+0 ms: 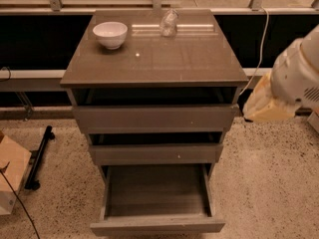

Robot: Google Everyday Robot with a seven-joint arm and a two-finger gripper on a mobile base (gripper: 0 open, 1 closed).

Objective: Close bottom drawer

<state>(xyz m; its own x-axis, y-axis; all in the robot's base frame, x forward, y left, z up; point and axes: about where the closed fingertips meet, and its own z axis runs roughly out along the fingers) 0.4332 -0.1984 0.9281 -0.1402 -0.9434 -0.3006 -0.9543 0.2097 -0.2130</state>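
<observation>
Bottom drawer (157, 224), standing open, lies below and to the left of the claw (265, 105), with its front running crosswise. The claw hangs off the cabinet's (189, 59) right flank; wide or narrow cannot be told.

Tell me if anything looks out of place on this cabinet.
The bottom drawer stands pulled far out, its plank floor exposed. The hand hangs right of the cabinet, clear of it.

My gripper (266, 106) hangs right of the cabinet (164, 59), apart from it; the bottom drawer (157, 203) stands pulled far out at the cabinet's foot.
</observation>
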